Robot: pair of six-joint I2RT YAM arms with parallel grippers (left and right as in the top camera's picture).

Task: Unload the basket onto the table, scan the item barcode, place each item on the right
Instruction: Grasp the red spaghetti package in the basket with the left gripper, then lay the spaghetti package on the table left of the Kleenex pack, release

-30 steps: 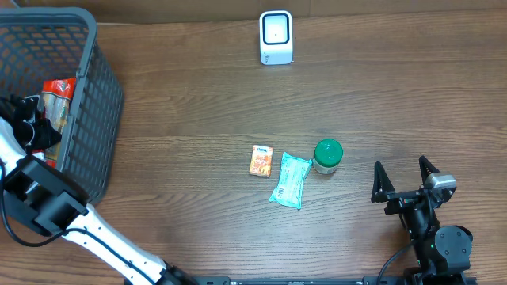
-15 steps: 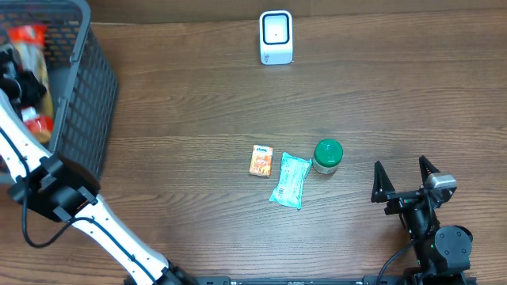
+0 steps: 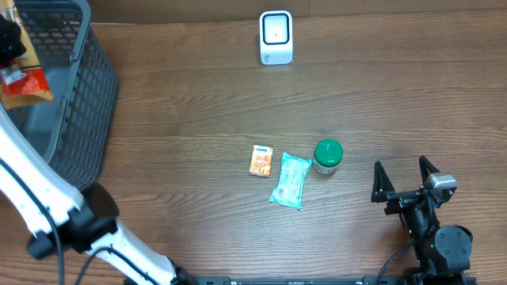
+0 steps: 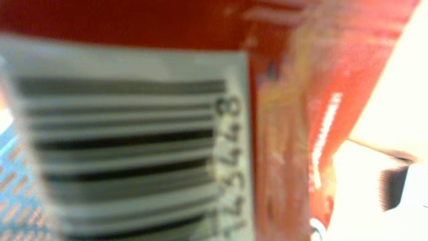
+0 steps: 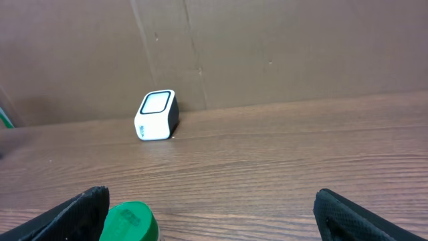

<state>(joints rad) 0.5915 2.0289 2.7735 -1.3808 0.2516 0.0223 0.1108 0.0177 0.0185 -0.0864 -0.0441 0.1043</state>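
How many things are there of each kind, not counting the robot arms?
Packets: 2, the red packet and the blue-green packet
Box: 1, the orange box
Jar: 1, the green-lidded jar
Scanner: 1, the white scanner
Basket: 1, the grey basket
Total: 6

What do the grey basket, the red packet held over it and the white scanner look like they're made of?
The basket looks like moulded plastic, matte grey, with open grid walls. The red packet seems thin glossy film: creased, shiny, with a printed barcode patch. The scanner is probably smooth white hard plastic with a glassy window.
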